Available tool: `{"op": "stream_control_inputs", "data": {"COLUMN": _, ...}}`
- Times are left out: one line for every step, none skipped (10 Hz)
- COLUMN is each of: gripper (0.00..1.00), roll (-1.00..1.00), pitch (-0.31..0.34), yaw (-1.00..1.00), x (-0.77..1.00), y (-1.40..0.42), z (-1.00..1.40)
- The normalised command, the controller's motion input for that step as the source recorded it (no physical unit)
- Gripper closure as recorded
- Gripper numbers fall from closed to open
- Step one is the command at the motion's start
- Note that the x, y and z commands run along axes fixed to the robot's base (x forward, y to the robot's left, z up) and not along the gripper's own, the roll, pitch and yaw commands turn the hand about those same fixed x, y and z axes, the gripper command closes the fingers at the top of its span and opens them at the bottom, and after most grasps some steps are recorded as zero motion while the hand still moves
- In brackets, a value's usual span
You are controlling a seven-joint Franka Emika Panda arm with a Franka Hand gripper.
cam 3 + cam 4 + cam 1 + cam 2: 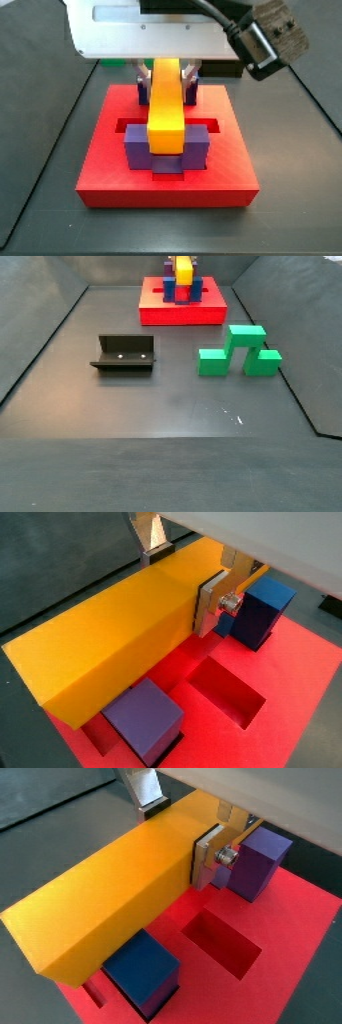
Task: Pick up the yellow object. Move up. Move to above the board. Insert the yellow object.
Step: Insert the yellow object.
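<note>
- The gripper [185, 578] is clenched on the yellow bar [114, 637], its fingers [211, 604] pressing both long sides.
- The bar sits between the posts [139, 148] over the red board [227, 170].

The floor [160, 406] was a dark grey, matte sheet with faint scuffs and a soft sheen near its middle. Dark grey walls [40, 276] rose around it, and the lighting was even.
</note>
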Motion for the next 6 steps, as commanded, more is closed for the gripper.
{"op": "stream_control_inputs", "data": {"gripper": 1.0, "roll": 0.1, "pitch": 0.0, "yaw": 0.0, "x": 0.08, "y": -0.08, "z": -0.16}}
{"op": "stream_control_inputs", "data": {"gripper": 1.0, "roll": 0.11, "pitch": 0.0, "yaw": 0.0, "x": 0.08, "y": -0.08, "z": -0.16}}
{"op": "stream_control_inputs", "data": {"gripper": 1.0, "roll": 0.11, "pitch": 0.0, "yaw": 0.0, "x": 0.07, "y": -0.08, "z": -0.15}}
{"op": "stream_control_inputs", "data": {"gripper": 1.0, "roll": 0.12, "pitch": 0.0, "yaw": 0.0, "x": 0.05, "y": -0.07, "z": -0.16}}
{"op": "stream_control_inputs", "data": {"gripper": 1.0, "roll": 0.14, "pitch": 0.0, "yaw": 0.0, "x": 0.08, "y": -0.06, "z": -0.21}}
{"op": "stream_control_inputs", "data": {"gripper": 1.0, "roll": 0.14, "pitch": -0.01, "yaw": 0.0, "x": 0.09, "y": -0.02, "z": -0.27}}
